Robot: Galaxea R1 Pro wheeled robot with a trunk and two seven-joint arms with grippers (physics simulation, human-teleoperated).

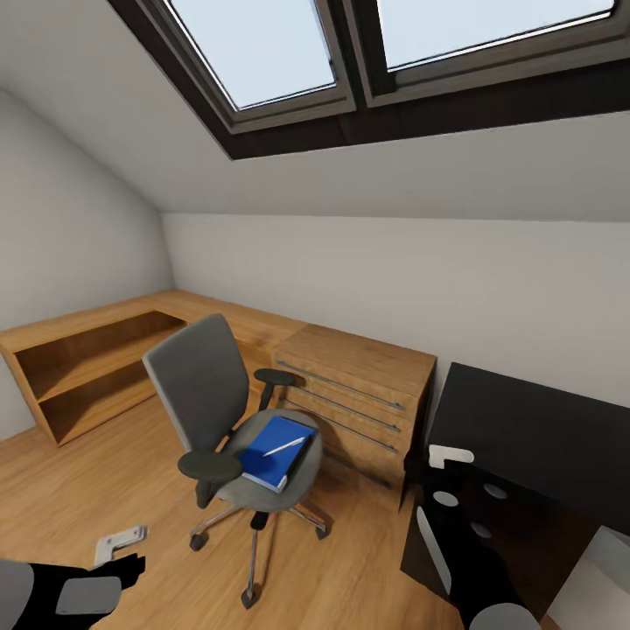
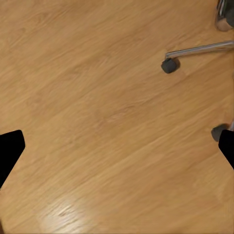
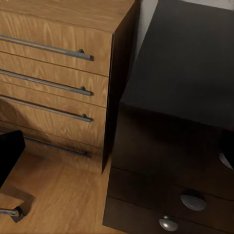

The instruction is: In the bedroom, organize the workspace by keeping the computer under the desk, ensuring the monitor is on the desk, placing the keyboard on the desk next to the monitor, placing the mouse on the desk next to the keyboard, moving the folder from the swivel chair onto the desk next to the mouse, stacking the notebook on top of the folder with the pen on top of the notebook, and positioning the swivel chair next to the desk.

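— Folder position?
— Blue folder (image 1: 273, 452) lies on swivel chair (image 1: 203, 385) seat, pen (image 1: 283, 447) atop it. Black chest of drawers stands right.
— Grippers?
— My left gripper (image 2: 117, 153) spread wide over floor (image 2: 97, 117); right gripper (image 1: 451, 477), can't tell.

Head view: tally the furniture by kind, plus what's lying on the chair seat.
Swivel chair: 1
Black chest of drawers: 1
Wooden drawer chest: 1
Wooden open shelf unit: 1
Blue folder, on the seat: 1
Pen, on the folder: 1
Total: 6
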